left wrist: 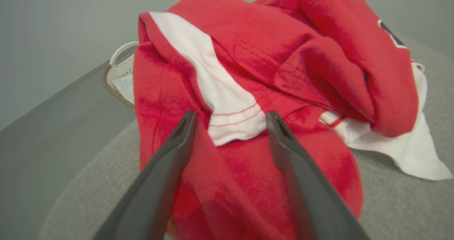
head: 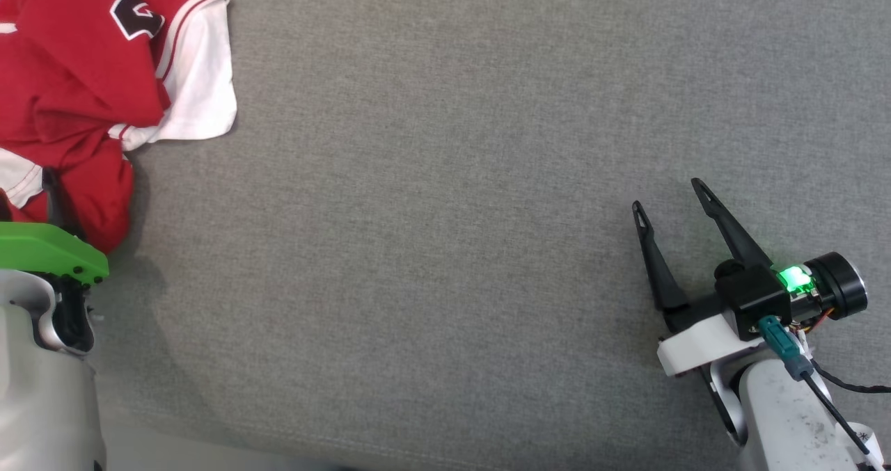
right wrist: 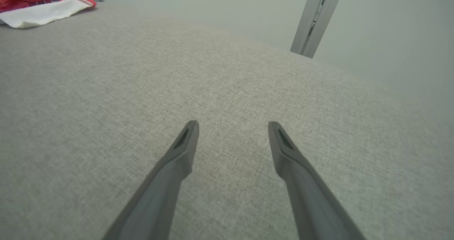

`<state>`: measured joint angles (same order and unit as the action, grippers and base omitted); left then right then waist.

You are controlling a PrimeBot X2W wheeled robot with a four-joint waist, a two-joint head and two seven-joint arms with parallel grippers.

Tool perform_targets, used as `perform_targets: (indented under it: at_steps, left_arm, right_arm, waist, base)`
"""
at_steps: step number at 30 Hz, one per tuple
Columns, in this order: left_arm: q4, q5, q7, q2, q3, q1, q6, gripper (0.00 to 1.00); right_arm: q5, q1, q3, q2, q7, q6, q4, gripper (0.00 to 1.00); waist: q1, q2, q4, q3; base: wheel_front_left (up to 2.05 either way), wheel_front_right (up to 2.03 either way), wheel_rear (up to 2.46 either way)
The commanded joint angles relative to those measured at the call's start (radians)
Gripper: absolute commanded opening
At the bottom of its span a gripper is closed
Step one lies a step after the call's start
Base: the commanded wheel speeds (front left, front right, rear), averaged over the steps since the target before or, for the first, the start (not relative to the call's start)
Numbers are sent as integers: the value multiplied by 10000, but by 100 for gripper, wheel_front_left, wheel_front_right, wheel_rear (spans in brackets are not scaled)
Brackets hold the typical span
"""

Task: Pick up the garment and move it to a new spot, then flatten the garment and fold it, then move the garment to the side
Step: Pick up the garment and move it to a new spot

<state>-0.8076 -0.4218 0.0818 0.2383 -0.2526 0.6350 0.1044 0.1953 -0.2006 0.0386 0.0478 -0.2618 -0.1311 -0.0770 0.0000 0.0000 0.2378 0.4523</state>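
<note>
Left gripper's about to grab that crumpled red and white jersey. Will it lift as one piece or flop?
Likely floppy: the jersey lies in soft, bunched folds, so it should sag and unfold. Probably light: thin cloth. Pinching the white panel ahead of the left gripper may raise that layer first.

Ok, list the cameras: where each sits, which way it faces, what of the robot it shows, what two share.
Head view: on the head, facing down at the gray fabric surface; shirt upper left, open right gripper lower right, left arm lower left.
Left wrist view: on the left wrist, facing along the open left gripper at the crumpled shirt.
Right wrist view: on the right wrist, facing along its fingers across bare fabric toward a wall.
Shared: all three show the shirt.
</note>
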Motion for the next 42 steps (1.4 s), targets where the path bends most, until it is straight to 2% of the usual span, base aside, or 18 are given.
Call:
perform_targets:
  at_steps: [1,7,8,9,10,11,13,21,28,30,33,39,42]
  left_arm:
    - [-226,-44,63,93,-19,312,18,100]
    - [-1136,-264,338,233,-163,882,-57,100]
    - [-1254,-298,361,243,-184,933,-56,85]
    - [-1382,-328,424,265,-210,988,-60,43]
    - [-1474,-331,475,310,-215,1026,-76,35]
    - [-1600,-325,548,349,-209,1048,-75,11]
    - [-1771,-330,693,417,-174,1080,-31,0]
    - [-1900,-51,1257,783,191,977,108,0]
    - [-1446,336,1452,1458,492,836,147,0]
    - [-980,542,1368,1837,683,754,142,0]
    - [-352,764,1171,2081,883,700,141,0]
    - [1369,998,318,2393,1401,629,177,0]
    - [2394,1130,-215,2313,1755,557,165,0]
  right_arm:
    - [91,-124,0,47,-49,6,35,100]
    - [154,-258,59,57,-42,8,41,100]
    - [153,-251,54,62,-26,10,29,100]
    - [134,-242,55,67,-26,10,11,100]
    - [110,-231,66,67,-26,10,-11,100]
    - [52,-204,95,65,-26,10,-56,100]
    - [-33,-148,127,65,-26,10,-128,100]
    - [-302,20,290,48,-29,10,-283,100]
    - [-729,246,448,47,-29,10,-457,100]
    - [-958,513,468,45,-29,10,-546,100]
    - [-1251,774,464,45,-29,10,-635,100]
    - [-1648,1298,419,42,-29,8,-737,100]
    - [-1799,1500,343,45,-29,10,-747,100]
  waist:
    - [0,0,-270,568]
    - [0,0,-420,830]
    - [0,0,-434,838]
    - [0,0,-450,837]
    - [0,0,-462,825]
    - [0,0,-480,790]
    - [0,0,-501,695]
    - [0,0,-444,19]
    - [0,0,-499,-1077]
    - [0,0,-587,-1689]
    - [0,0,-694,-2272]
    - [0,0,-1128,-3181]
    - [0,0,-1468,-3462]
  base:
    - [0,0,0]
    - [0,0,0]
    - [0,0,0]
    - [0,0,0]
    - [0,0,0]
    - [0,0,0]
    - [0,0,0]
    - [0,0,0]
    - [0,0,0]
    - [0,0,0]
    - [0,0,0]
    - [0,0,0]
    - [0,0,0]
